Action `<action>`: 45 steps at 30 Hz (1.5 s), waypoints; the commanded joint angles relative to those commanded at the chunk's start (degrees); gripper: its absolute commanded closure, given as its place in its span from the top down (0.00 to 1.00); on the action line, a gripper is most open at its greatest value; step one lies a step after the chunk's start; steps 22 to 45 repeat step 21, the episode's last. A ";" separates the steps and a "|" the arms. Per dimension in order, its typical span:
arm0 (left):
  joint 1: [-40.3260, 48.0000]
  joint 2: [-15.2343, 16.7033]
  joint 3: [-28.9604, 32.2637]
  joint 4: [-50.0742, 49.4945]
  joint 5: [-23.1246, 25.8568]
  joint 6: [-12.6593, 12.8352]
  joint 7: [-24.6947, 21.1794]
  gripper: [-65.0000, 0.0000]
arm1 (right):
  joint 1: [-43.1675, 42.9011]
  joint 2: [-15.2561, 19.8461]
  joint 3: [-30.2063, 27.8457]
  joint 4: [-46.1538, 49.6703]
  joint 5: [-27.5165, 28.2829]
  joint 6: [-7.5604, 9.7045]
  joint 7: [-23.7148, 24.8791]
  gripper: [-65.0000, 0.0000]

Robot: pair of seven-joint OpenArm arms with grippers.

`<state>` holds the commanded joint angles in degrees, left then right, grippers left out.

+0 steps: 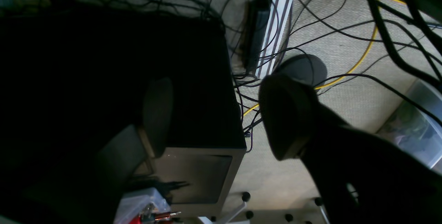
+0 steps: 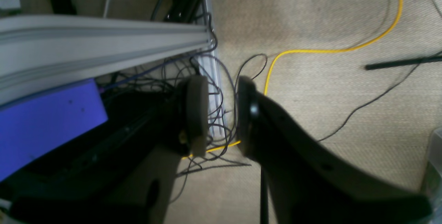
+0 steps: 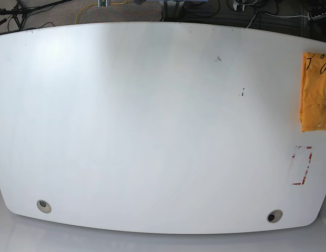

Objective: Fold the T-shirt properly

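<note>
The orange-yellow T-shirt (image 3: 315, 92) lies bunched in a compact fold at the right edge of the white table (image 3: 152, 126), partly cut off by the frame, with a bit of black lettering showing at its top. Neither arm shows in the base view. My left gripper (image 1: 215, 117) is open and empty, hanging over the floor beside a dark box. My right gripper (image 2: 222, 113) is open and empty, with a narrower gap between its fingers, over carpet and cables. The T-shirt shows in neither wrist view.
A red-and-white marked rectangle (image 3: 301, 165) sits on the table below the shirt. Two round grommets (image 3: 43, 206) (image 3: 274, 216) are near the front edge. Below the table are tangled black cables (image 1: 310, 27), a yellow cable (image 2: 331, 49), an aluminium rail (image 2: 103, 40) and a clear bin (image 1: 418, 123).
</note>
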<state>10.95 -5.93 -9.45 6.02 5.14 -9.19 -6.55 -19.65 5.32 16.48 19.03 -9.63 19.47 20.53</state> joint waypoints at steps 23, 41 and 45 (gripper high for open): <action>-0.18 0.09 0.00 0.09 -0.09 0.88 0.62 0.60 | 2.37 -2.02 0.00 -0.70 -8.26 -3.96 -3.25 0.22; -0.18 0.09 0.00 0.09 -0.09 0.88 0.62 0.60 | 2.37 -2.02 0.00 -0.70 -8.26 -3.96 -3.25 0.22; -0.18 0.09 0.00 0.09 -0.09 0.88 0.62 0.60 | 2.37 -2.02 0.00 -0.70 -8.26 -3.96 -3.25 0.22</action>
